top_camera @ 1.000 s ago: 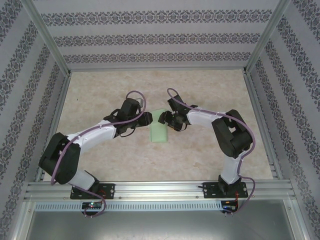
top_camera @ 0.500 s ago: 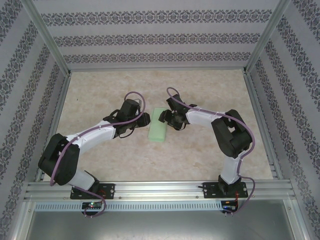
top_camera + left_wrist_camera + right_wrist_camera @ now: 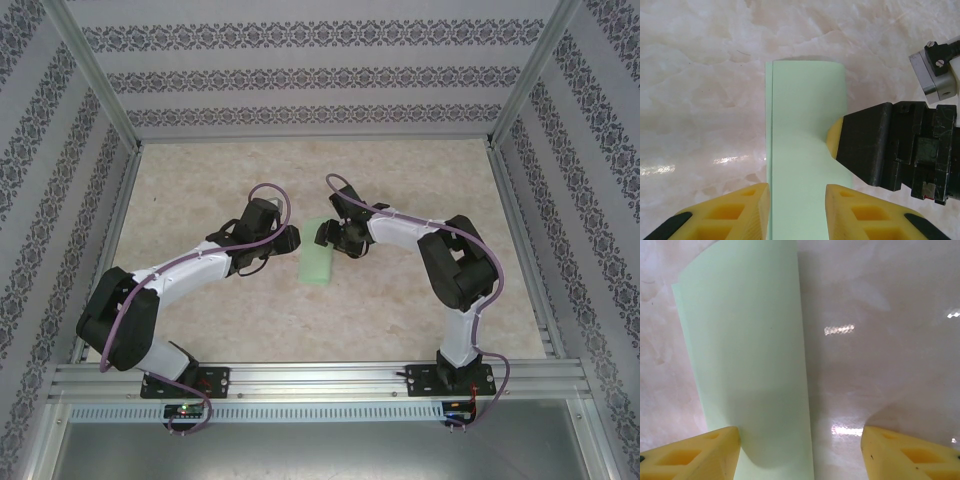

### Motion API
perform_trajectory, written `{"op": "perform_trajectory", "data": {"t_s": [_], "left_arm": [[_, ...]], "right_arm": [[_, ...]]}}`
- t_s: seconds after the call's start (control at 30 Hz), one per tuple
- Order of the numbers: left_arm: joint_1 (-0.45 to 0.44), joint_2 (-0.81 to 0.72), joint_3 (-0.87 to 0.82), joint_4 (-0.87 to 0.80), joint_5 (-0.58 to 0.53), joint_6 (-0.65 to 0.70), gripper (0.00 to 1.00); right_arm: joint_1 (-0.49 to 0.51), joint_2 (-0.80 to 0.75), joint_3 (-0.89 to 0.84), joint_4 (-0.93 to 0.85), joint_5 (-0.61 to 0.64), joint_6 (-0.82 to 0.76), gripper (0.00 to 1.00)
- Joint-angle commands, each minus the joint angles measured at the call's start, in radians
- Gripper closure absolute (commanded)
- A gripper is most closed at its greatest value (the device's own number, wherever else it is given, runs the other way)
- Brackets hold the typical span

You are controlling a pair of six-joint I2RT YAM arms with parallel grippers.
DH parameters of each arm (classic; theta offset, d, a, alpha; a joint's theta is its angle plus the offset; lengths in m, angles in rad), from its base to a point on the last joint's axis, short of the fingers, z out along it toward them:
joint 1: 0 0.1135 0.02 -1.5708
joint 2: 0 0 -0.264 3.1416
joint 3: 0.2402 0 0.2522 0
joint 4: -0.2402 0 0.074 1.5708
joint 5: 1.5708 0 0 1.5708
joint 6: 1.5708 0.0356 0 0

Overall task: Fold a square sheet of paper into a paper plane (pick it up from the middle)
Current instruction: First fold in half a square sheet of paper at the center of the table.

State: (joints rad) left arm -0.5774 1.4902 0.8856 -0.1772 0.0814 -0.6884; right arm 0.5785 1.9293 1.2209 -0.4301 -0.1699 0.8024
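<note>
Left gripper (image 3: 796, 196) is hovering, jaws slightly apart, over the folded sheet of paper (image 3: 802, 110) lying flat mid-table (image 3: 700, 75); right gripper (image 3: 800, 441) is spreading wide, one finger at the paper's edge.

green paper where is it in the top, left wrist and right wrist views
Top external: green paper at the middle of the table.
Left wrist: centre, rising from the bottom edge at the left gripper.
Right wrist: left half, top to bottom.
Shared landmark: the right gripper, close beside the paper.
</note>
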Motion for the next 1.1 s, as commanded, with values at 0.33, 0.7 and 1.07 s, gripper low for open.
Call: {"op": "perform_trajectory", "data": {"t_s": [0.33, 0.7, 1.07], "left_arm": [[-0.003, -0.031, 0.004, -0.016, -0.023, 0.02, 0.63], [-0.003, -0.033, 0.005, -0.026, -0.021, 0.027, 0.63], [-0.002, -0.034, 0.006, -0.03, -0.029, 0.027, 0.63]], "right_arm": [[0.019, 0.058, 0.068, -0.087, 0.011, -0.063, 0.33], [0.021, 0.085, 0.08, -0.107, 0.03, -0.039, 0.32], [0.027, 0.105, 0.081, -0.128, 0.063, -0.013, 0.32]]}}
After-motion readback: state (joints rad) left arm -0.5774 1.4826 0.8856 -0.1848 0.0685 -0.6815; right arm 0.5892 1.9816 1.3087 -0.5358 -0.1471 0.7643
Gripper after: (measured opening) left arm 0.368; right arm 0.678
